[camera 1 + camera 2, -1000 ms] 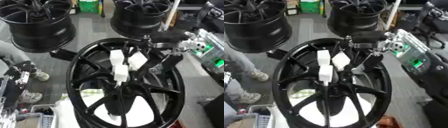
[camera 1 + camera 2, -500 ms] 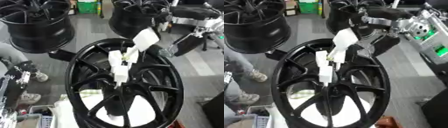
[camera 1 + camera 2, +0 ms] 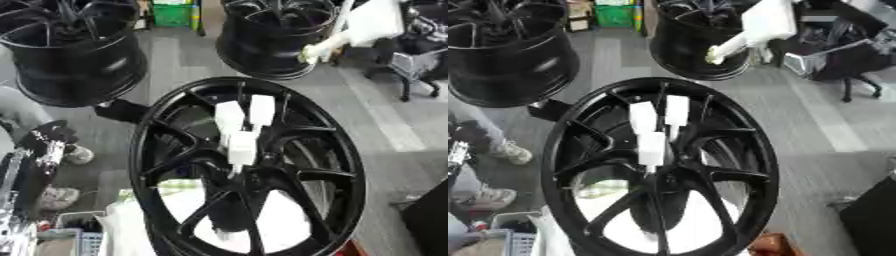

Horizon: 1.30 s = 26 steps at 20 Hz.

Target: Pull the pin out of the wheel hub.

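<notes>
Left eye view: a black wheel hub [image 3: 249, 167] is seen lying face up at frame centre. Three white pins [image 3: 241, 125] are seated among its spokes, just above the middle. A fourth white pin [image 3: 363, 25] is held up at the upper right, well apart from the hub. The right hand [image 3: 420, 27] is blurred behind that pin; whether its fingers are closed round it cannot be told.

Right eye view: the lifted pin is shown at the upper right, over a second black rim [image 3: 697, 42]. A third rim [image 3: 505, 55] is seen upper left.
</notes>
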Each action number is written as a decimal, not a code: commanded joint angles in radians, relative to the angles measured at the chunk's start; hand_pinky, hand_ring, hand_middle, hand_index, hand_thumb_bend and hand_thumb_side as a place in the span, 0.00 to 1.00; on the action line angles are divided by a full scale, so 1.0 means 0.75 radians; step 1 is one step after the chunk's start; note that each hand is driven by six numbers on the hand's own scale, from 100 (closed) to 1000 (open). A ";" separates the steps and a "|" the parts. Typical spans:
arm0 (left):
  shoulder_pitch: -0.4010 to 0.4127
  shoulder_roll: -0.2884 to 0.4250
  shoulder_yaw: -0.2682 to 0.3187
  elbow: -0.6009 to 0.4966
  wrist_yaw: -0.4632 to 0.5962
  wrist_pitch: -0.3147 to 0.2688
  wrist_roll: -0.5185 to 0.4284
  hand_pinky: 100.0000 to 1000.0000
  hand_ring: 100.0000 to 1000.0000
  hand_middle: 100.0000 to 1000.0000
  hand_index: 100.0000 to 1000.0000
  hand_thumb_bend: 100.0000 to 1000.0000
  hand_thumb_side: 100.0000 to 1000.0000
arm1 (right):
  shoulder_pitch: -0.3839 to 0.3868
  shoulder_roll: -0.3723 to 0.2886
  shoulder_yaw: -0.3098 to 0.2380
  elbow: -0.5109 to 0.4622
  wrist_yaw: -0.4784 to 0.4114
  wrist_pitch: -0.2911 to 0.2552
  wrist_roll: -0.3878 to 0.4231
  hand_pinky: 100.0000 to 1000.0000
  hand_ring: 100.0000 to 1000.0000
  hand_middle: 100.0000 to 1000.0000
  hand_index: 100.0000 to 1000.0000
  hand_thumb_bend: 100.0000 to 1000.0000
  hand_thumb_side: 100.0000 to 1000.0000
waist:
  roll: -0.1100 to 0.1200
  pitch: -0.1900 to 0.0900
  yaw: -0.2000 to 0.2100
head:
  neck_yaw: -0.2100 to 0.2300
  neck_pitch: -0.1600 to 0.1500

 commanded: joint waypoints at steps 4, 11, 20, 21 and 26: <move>-0.012 0.018 0.019 -0.024 -0.007 -0.001 0.016 0.73 0.69 0.63 0.77 0.08 0.55 | 0.204 0.040 -0.260 0.060 0.112 0.054 -0.238 0.55 0.39 0.26 0.37 0.05 0.14 | 0.002 -0.007 -0.014 | 0.016 0.006; -0.014 0.016 0.030 -0.027 -0.010 0.000 0.029 0.73 0.69 0.63 0.77 0.08 0.55 | 0.459 0.338 -0.552 0.163 0.334 0.246 -0.611 0.56 0.40 0.31 0.43 0.08 0.10 | 0.002 0.000 -0.021 | 0.004 0.006; -0.015 0.019 0.028 -0.024 -0.010 -0.001 0.028 0.73 0.69 0.63 0.77 0.08 0.55 | 0.604 0.649 -0.659 0.258 0.396 0.444 -0.985 0.70 0.66 0.76 0.87 0.42 0.36 | 0.005 -0.008 -0.035 | -0.005 0.006; -0.014 0.018 0.029 -0.024 -0.010 -0.001 0.028 0.73 0.69 0.63 0.77 0.08 0.55 | 0.604 0.661 -0.657 0.259 0.382 0.451 -1.026 0.70 0.66 0.76 0.87 0.42 0.36 | 0.007 -0.008 -0.033 | -0.006 0.006; -0.014 0.017 0.030 -0.024 -0.010 -0.001 0.031 0.73 0.69 0.63 0.77 0.08 0.55 | 0.590 0.685 -0.630 0.252 0.345 0.466 -1.118 0.69 0.65 0.75 0.86 0.41 0.36 | 0.016 -0.006 -0.028 | -0.009 0.006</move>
